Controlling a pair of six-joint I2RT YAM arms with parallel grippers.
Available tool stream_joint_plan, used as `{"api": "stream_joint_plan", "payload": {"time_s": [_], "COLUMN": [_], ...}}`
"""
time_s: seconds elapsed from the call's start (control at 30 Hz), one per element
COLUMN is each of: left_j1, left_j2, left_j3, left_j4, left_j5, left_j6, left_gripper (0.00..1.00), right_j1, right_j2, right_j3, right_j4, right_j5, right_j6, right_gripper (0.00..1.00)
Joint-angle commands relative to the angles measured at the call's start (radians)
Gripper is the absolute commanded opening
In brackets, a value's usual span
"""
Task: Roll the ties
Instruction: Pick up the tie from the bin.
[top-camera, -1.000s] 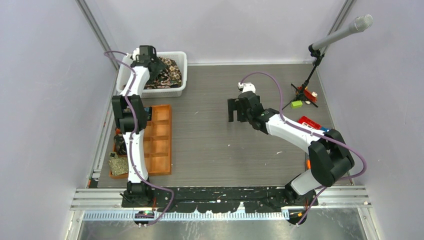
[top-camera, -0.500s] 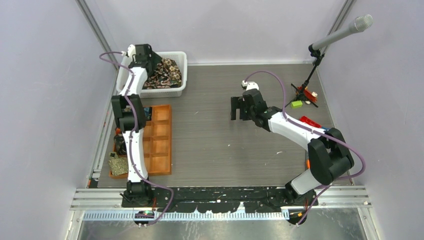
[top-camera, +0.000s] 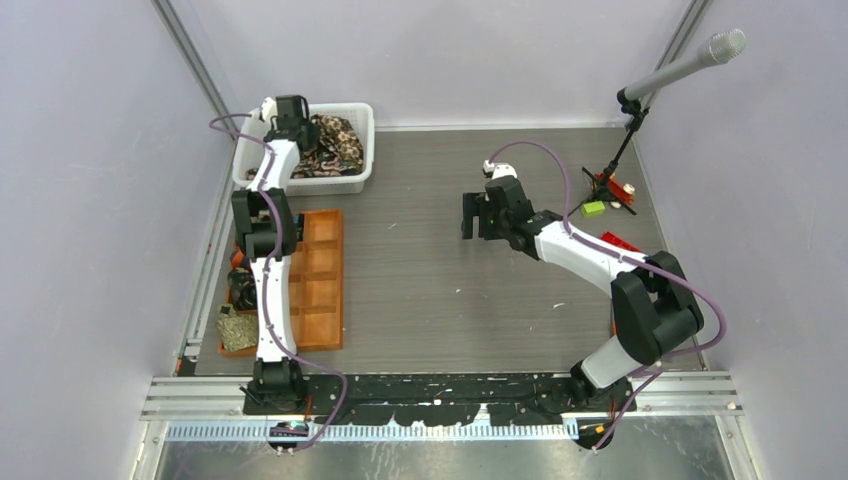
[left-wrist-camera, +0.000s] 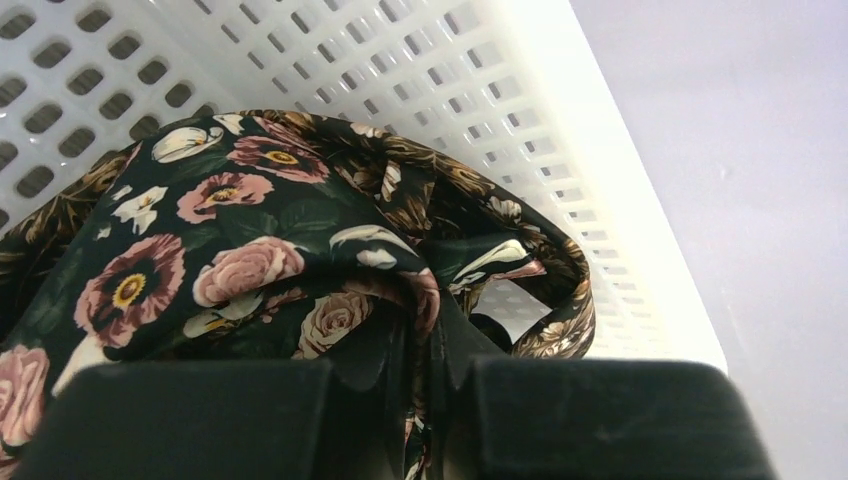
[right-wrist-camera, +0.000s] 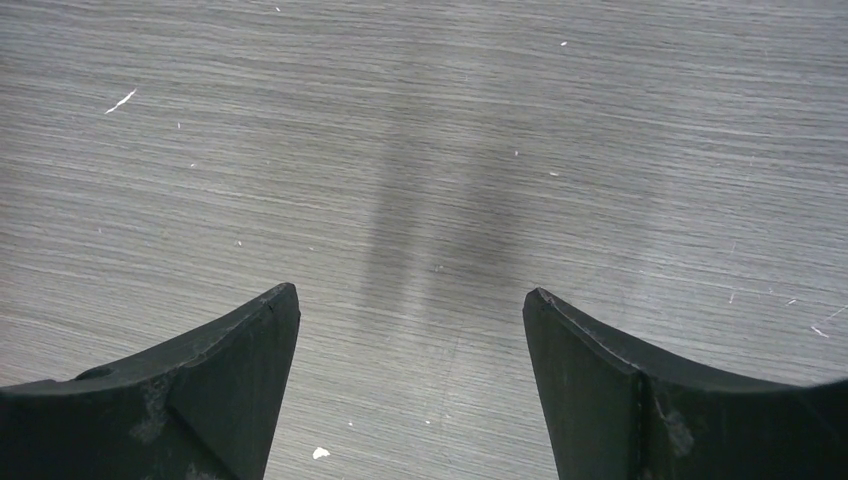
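**Two containers, one tie in a grip**

Several ties (top-camera: 335, 150) lie heaped in the white mesh basket (top-camera: 362, 118) at the far left corner of the desk (top-camera: 430, 290). The heap fills most of the basket. The left arm reaches over the basket's left end and down into it.

From the left wrist, a black floral tie (left-wrist-camera: 250, 270) with pink and cream blooms lies bunched on top, against the perforated basket wall (left-wrist-camera: 400, 60). A brown-gold tie (left-wrist-camera: 405, 165) curls round it on the wall side. The left jaws stand almost closed, with only a narrow slit between them. A fold of the floral tie runs down into that slit, so they are pinching it.

Just nearer than the basket sits the orange tray (top-camera: 325, 225), divided into rows of cells. Its right-hand column shows bare orange floors. The cell at its near left corner holds an olive tie (top-camera: 237, 330) as a compact bundle. The arm hides much of the left column, and what lies in the cells above the bundle cannot be told.

The right jaws hang spread wide over the middle of the desk, well apart from both containers. They hold nothing, and only grey desk grain (right-wrist-camera: 420, 150) shows between them.
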Motion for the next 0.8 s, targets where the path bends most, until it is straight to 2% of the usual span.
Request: {"api": "stream_joint_plan", "payload": {"time_s": [0.0, 0.2, 0.77], "left_j1": [0.008, 0.008, 0.008], "left_j2": [-0.086, -0.159, -0.454], "left_j3": [-0.034, -0.028, 0.037], "left_j4": [0.087, 0.069, 0.006], "left_j5": [0.000, 0.002, 0.007], "left_j6": [-0.008, 0.010, 0.099], "left_gripper": [0.01, 0.00, 0.00], "right_j1": [-0.004, -0.004, -0.004], "right_j2": [0.006, 0.021, 0.008], "right_j3": [0.049, 0.065, 0.058], "right_j4": [0.006, -0.010, -0.011], "right_j5": [-0.008, -0.007, 0.005], "right_j6": [0.008, 0.008, 0.007], "right_gripper": [0.86, 0.81, 0.82]}}
